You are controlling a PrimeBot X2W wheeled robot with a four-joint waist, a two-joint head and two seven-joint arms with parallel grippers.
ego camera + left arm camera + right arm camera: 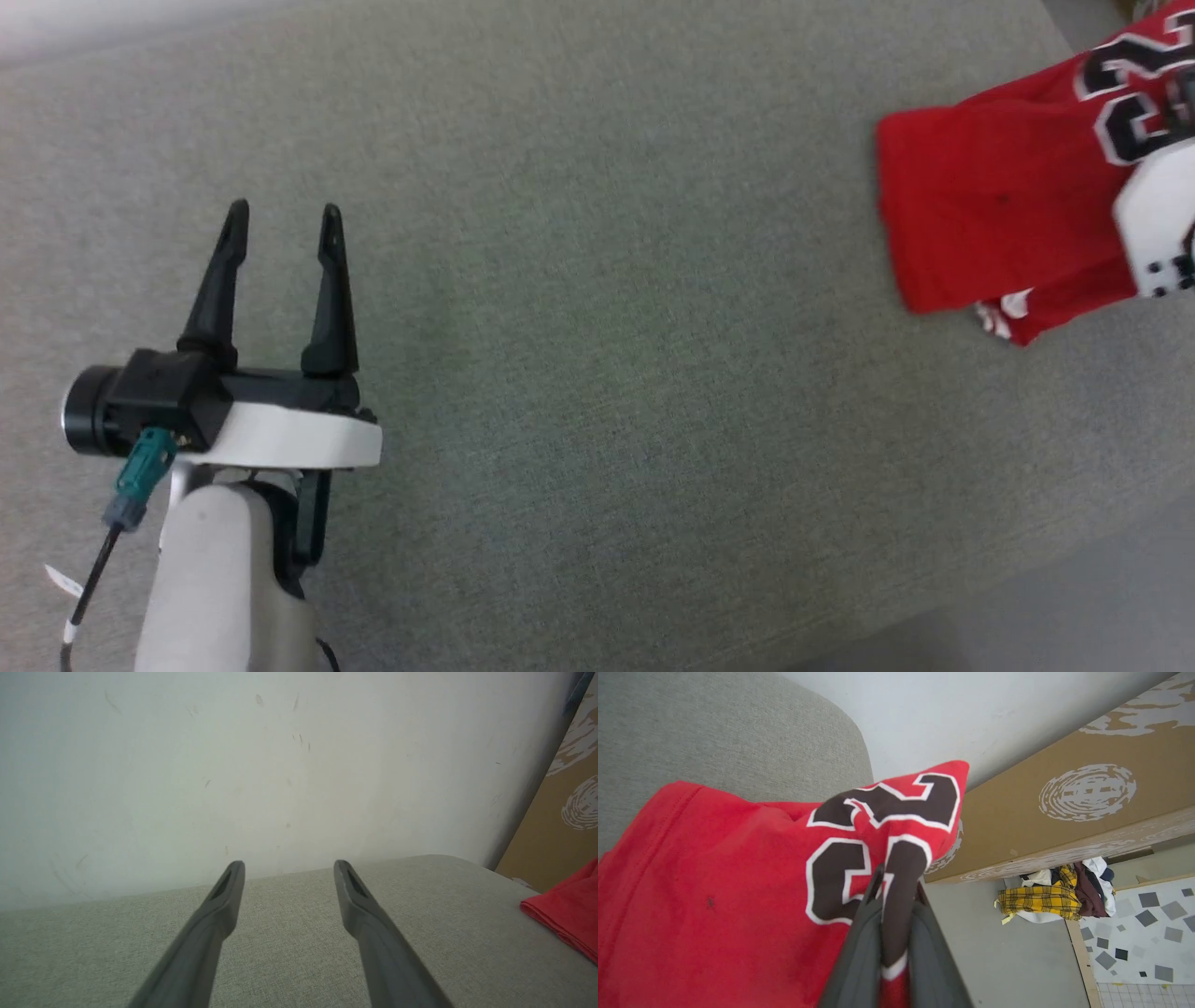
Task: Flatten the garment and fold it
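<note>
One garment point(990, 215), two tools, left tool point(284, 210) and right tool point(897, 895), one grey table point(597, 373), one clothes heap point(1045, 900), one brown board point(1064, 830)

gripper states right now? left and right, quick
left gripper: open, fingers spread, holding nothing.
right gripper: shut on the garment, pinching its printed part.

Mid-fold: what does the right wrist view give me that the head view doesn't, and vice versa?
Right wrist view adds: the right tool shut on the garment at its black number print, plus a clothes pile. Head view adds: the left tool, open and empty, well apart from the garment. Both share: the red garment lying partly on the grey cushion.
</note>
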